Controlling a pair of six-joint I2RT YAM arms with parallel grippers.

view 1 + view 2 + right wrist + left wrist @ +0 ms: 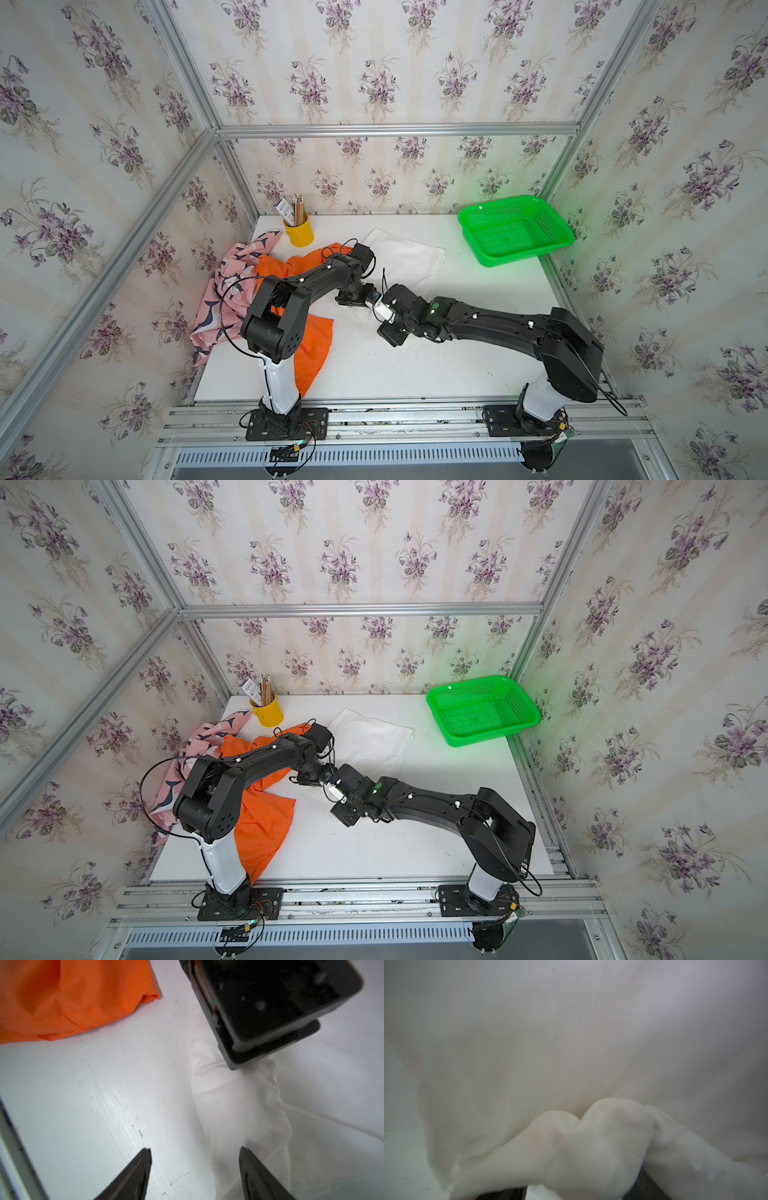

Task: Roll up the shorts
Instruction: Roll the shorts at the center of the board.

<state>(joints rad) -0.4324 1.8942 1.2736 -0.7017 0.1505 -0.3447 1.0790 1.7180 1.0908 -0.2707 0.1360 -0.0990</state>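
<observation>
Since both arms meet mid-surface over the white shorts (409, 257), that garment looks like the one being rolled.

Both top views:
- The white shorts lie fairly flat toward the back, their near edge hidden under the wrists.
- The left hand (358, 300) and right hand (384, 309) sit just beside each other at that edge.
- The orange shorts (316, 345) lie crumpled under the left arm, overlapping the pink whale-print shorts (232, 270), which hang over the side edge of the surface (415, 365). Both are likely parked until their turn.
- A green mesh basket (515, 232) sits in the back corner, probably the drop-off.

Left wrist view:
- The frame is full of the white shorts (571, 1043), a thin, matte, slightly see-through cloth.
- A thick soft bunch lies across the dark fingers.
- The left hand is not clamped on the bunch, merely under it with its fingers apart.

Right wrist view:
- The right hand (194, 1153) has its tips spread wide and holds nothing.
- One tip is over bare surface and the other over cloth, so it straddles the bunched edge of the white shorts (239, 1105), probably set to pinch it.
- The left hand's body bears down on that edge further along.
- The orange shorts (72, 997) are a smooth weave with soft folds and lie apart from the white ones.
- The surface is finely ribbed and scuffed.
</observation>
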